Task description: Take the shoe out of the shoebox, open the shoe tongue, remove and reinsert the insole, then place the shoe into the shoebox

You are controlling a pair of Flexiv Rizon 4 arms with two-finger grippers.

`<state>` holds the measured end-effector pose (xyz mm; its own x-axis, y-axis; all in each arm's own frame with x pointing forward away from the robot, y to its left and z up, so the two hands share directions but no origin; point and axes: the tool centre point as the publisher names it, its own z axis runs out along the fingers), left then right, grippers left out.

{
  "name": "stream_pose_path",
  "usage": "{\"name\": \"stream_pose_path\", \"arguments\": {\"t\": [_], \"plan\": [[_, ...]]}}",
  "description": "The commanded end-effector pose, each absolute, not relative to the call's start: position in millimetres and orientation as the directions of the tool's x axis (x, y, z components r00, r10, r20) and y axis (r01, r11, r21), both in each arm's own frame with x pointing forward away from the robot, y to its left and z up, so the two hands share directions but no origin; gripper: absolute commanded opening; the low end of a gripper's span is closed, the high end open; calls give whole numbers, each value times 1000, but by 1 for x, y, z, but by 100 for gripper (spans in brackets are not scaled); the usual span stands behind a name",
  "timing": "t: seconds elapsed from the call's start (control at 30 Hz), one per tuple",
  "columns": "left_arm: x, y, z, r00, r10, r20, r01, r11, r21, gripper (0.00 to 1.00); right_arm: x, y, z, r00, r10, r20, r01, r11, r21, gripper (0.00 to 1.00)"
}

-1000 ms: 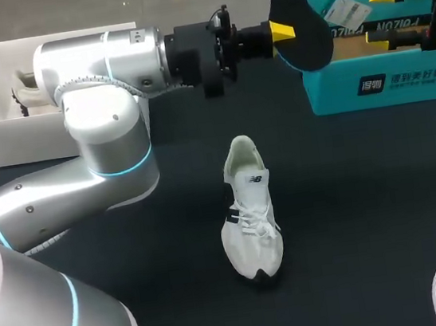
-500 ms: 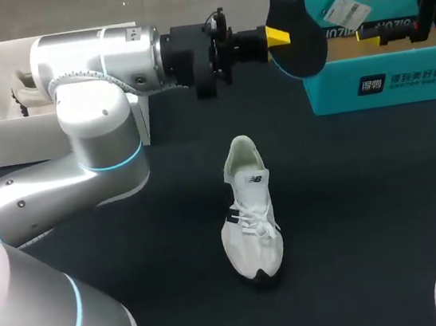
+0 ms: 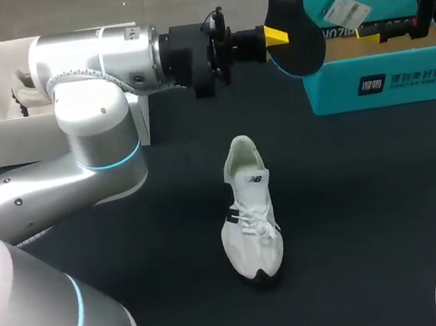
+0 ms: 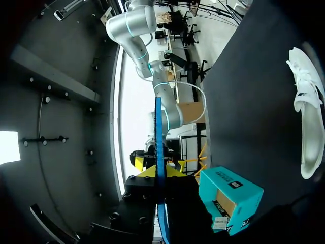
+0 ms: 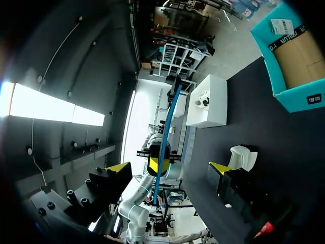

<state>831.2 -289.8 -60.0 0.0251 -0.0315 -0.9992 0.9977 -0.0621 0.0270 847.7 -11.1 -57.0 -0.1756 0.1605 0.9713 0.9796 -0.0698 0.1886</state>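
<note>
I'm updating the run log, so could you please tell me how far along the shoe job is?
Done: the shoe is out, standing on the table. In hand: the left gripper holds the removed insole in the air. Left: reinserting it and boxing the shoe.

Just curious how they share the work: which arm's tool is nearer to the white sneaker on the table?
Left. The left tool, holding the insole, is raised beyond the heel of the sneaker; the right tool is farther off, over the teal shoebox.
</note>
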Motion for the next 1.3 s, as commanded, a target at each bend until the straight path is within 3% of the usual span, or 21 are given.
{"name": "stream_pose_path", "arguments": {"t": [0.03, 0.33, 0.6, 0.9, 1.07, 1.3], "plan": [[832, -290, -51, -359, 233, -904, 933, 87, -348, 0, 849, -11, -57, -175, 162, 971, 980, -68, 188, 100], [837, -289, -43, -709, 399, -582, 678, 160, -717, 0, 849, -11, -57, -175, 162, 971, 980, -68, 188, 100], [833, -289, -45, -892, 389, -231, 306, 144, -941, 0, 849, -11, -57, -175, 162, 971, 980, -68, 188, 100], [838, -291, -39, -960, 270, 81, -58, 90, -994, 0, 849, -11, -57, -175, 162, 971, 980, -68, 188, 100], [844, -291, -28, -908, 152, 390, -384, 67, -921, 0, 849, -11, -57, -175, 162, 971, 980, -68, 188, 100], [844, -291, -28, -908, 152, 390, -384, 67, -921, 0, 849, -11, -57, -175, 162, 971, 980, -68, 188, 100]]}}
